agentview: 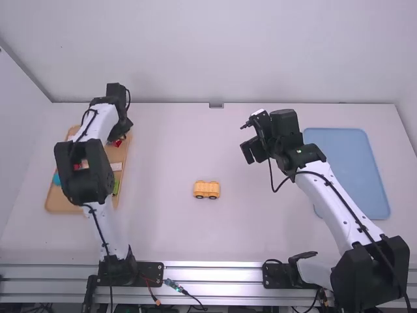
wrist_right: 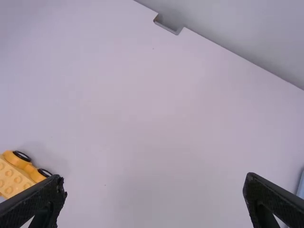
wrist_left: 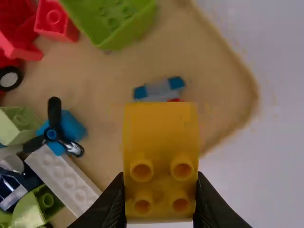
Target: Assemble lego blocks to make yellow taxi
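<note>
The left gripper [agentview: 122, 134] is over the wooden tray at the table's far left. In the left wrist view, the left gripper [wrist_left: 160, 209] is shut on a yellow block [wrist_left: 160, 161], whose studs face the camera. A yellow wheeled base [agentview: 207, 189] stands upright on the middle of the table, and part of this wheeled base [wrist_right: 16, 175] shows in the right wrist view. Up and to the right of that base is the right gripper [agentview: 247, 151], held above the table. Seen from its own wrist, the right gripper [wrist_right: 154, 187] has its fingers wide apart, nothing between them.
On the tray [agentview: 62, 203] lie a green block [wrist_left: 116, 19], a red block [wrist_left: 54, 21], a white brick [wrist_left: 61, 178], a blue piece with a black propeller [wrist_left: 54, 133] and several other pieces. A blue tray [agentview: 345, 163] lies on the right, beside the right arm.
</note>
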`<action>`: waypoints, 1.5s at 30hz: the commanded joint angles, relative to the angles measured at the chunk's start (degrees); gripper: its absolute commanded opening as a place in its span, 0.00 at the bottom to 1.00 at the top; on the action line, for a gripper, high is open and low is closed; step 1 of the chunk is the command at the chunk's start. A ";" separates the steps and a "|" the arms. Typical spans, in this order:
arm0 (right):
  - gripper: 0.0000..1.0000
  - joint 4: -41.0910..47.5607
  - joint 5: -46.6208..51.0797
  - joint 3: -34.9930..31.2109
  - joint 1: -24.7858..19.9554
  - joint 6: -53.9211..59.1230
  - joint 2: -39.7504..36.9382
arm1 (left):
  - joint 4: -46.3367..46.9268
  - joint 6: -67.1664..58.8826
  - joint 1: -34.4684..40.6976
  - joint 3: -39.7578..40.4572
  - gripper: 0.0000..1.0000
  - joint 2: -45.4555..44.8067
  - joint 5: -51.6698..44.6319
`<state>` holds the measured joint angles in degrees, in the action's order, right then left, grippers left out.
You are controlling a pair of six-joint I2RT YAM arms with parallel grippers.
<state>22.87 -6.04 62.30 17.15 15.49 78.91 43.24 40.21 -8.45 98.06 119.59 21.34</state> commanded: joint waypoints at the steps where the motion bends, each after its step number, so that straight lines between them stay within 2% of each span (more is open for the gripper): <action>1: 0.99 -0.09 0.11 0.63 0.15 0.00 0.02 | -4.11 -10.58 3.10 -7.63 0.02 -9.72 1.73; 3: 0.99 -0.09 0.09 0.63 0.15 -0.02 0.02 | -8.13 -15.82 4.70 -12.35 0.02 -13.08 0.52; 5: 0.99 -0.09 0.11 0.63 0.15 -0.02 0.02 | -14.99 -33.57 8.07 -21.09 0.02 -19.49 -8.26; 6: 0.99 -0.09 0.09 0.63 0.15 -0.04 0.02 | -16.46 -40.15 9.07 -23.65 0.02 -21.65 -12.35; 7: 0.99 -0.07 0.09 0.63 0.15 -0.02 0.02 | -16.70 -41.51 9.27 -24.13 0.02 -22.07 -13.16; 8: 0.99 -0.09 0.13 0.63 0.17 0.00 0.02 | -17.73 -50.05 10.45 -27.15 0.02 -24.27 -18.43; 12: 0.99 0.09 0.11 0.63 0.04 0.00 0.02 | -16.76 -72.83 12.46 -34.23 0.02 -30.39 -30.84; 13: 0.99 0.11 0.13 0.63 0.04 0.00 0.02 | -16.68 -73.66 12.50 -34.49 0.02 -30.59 -31.23; 14: 0.99 0.17 0.11 0.63 0.07 0.66 0.02 | -15.37 -82.71 12.63 -37.16 0.02 -32.82 -34.82; 19: 1.00 0.20 0.09 0.63 0.07 1.46 0.02 | -13.07 -97.42 12.39 -40.63 0.02 -35.33 -40.48; 20: 0.99 0.11 0.04 0.63 0.07 1.44 0.02 | -11.54 -104.59 12.15 -41.88 0.02 -35.88 -43.45; 22: 0.99 0.11 -0.09 0.63 0.04 1.46 0.02 | -9.49 -110.68 12.41 -42.80 0.02 -35.95 -46.40; 37: 0.99 0.35 -0.09 0.63 0.04 1.44 0.02 | -8.87 -119.34 12.52 -46.40 0.02 -35.09 -45.68; 45: 0.99 0.31 -0.09 0.63 0.07 1.46 0.02 | -9.11 -115.34 12.55 -44.65 0.02 -29.06 -42.45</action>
<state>23.11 -6.04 62.30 17.15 16.99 78.91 33.76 -76.25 4.29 52.56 88.55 -22.17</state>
